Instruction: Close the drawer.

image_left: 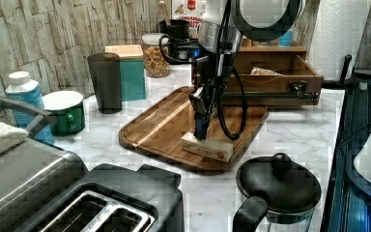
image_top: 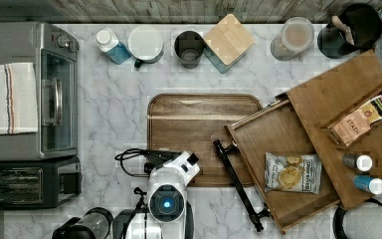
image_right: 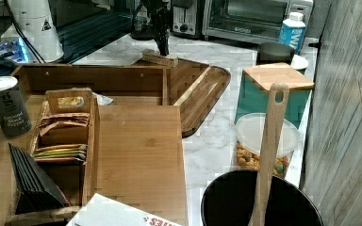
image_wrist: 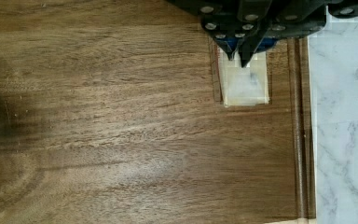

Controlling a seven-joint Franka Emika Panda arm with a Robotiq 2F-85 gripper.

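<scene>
The drawer (image_top: pixel 278 164) stands pulled out at the right of the top view, a chip bag (image_top: pixel 292 172) inside, its black handle (image_top: pixel 238 185) facing the tray (image_top: pixel 179 119). The end effector (image_left: pixel 201 130) is down on a butter box (image_left: pixel 207 146) on the tray; its fingers are closed. Closing hasn't begun: next it must reach the handle and push.
</scene>
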